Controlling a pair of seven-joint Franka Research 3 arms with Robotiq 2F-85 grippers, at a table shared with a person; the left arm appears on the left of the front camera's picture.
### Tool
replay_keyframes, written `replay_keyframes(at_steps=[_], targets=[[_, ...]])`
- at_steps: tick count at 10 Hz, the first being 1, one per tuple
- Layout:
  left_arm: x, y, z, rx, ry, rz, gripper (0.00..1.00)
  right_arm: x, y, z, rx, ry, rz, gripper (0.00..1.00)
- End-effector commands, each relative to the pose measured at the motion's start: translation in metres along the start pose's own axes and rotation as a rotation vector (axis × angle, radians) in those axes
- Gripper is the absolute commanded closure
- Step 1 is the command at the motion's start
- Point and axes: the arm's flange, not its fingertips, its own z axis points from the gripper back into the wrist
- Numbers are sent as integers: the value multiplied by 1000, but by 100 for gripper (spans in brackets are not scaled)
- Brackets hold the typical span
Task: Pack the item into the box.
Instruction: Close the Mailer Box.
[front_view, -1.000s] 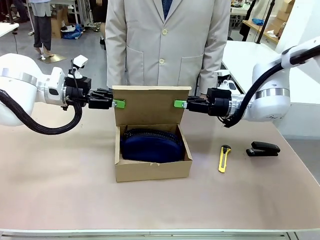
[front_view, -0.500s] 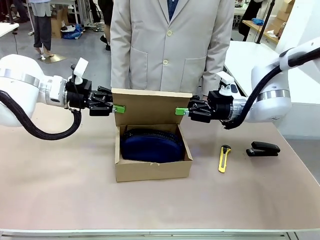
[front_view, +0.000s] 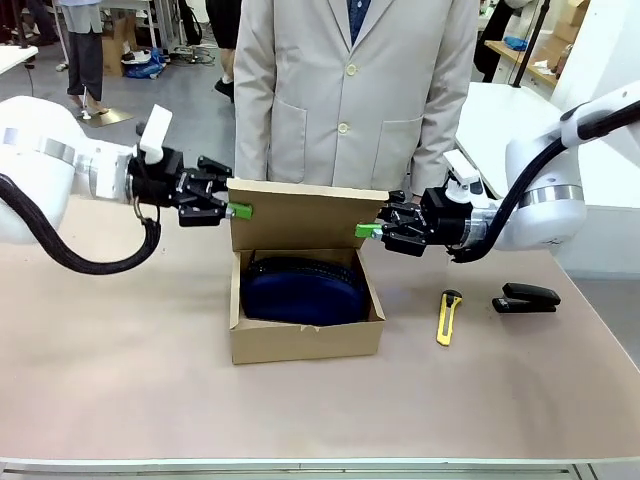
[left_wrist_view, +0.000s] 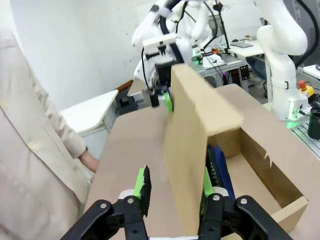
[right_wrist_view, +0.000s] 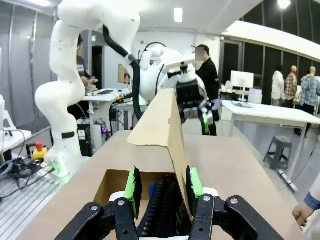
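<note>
Here, at a shared worktop (front_view: 120, 380), two robot arms are working on one box (front_view: 305, 340), a brown carton that is sitting mid-table with its lid flap (front_view: 300, 215) standing up along the far side. One item, the navy pouch (front_view: 300, 290), is lying flat inside the box. Its long axis is running left to right along the carton's length, and its ridged zip edge is showing along the far side; which way its loop strap is pointing cannot be told.

The left gripper (front_view: 238, 210) is reaching in at the flap's left edge and the right gripper (front_view: 362, 231) at its right edge. In each wrist view the jaws are standing parted astride the cardboard, with one green pad close against the flap and a gap showing on the other side, so neither pair is clamping it.

One yellow utility knife (front_view: 449, 316) is lying right of the box, its length running near to far. One black stapler (front_view: 526, 298) is resting farther right, its length running left to right. One person (front_view: 350, 90) in a pale coat is standing at the far side, just behind the flap.

Compared with a second ago, the flap's top edge is sitting lower and sloping down to the right. The right gripper is riding lower, both wrists are rolled, and the person is standing farther right. The pouch, knife and stapler are lying where they were.
</note>
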Motion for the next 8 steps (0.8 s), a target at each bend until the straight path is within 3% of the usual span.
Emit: replay_keyframes(at_steps=[1,3,8], targets=[[-24,-30,3,80,-15,-184,50,-6,7,0,-4,31,95,50],[-21,-33,4,93,-20,-237,50,-9,8,-2,-4,16,123,50],[-28,-36,-4,-95,33,-202,50,-6,8,-1,-24,-9,137,50]])
